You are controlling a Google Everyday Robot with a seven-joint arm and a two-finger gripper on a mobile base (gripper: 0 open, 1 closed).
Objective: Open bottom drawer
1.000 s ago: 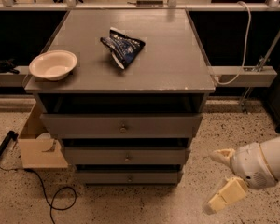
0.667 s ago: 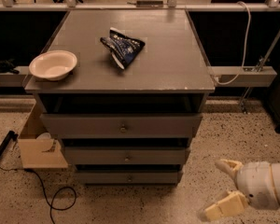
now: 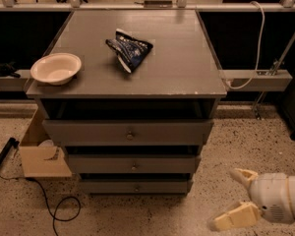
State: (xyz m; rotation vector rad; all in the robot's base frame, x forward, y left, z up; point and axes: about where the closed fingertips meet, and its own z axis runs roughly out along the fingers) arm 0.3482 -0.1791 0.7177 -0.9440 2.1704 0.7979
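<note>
A grey cabinet (image 3: 132, 53) stands in the middle of the view with three drawers stacked in its front. The bottom drawer (image 3: 113, 186) is the lowest and narrowest front, with a small round knob (image 3: 136, 187) at its centre, and it sits closed. My gripper (image 3: 232, 196) hangs low at the bottom right, to the right of the cabinet and a little lower than that drawer. Its two cream fingers (image 3: 234, 217) are spread apart with nothing between them.
On the cabinet top lie a white bowl (image 3: 56, 68) at the left and a dark blue bag (image 3: 130, 50) near the middle. A cardboard box (image 3: 39, 151) and a black cable (image 3: 59, 208) lie on the speckled floor at the left. A rail with a white cable (image 3: 255, 38) runs behind.
My gripper has moved only slightly. The cabinet, drawers and objects on top have not moved.
</note>
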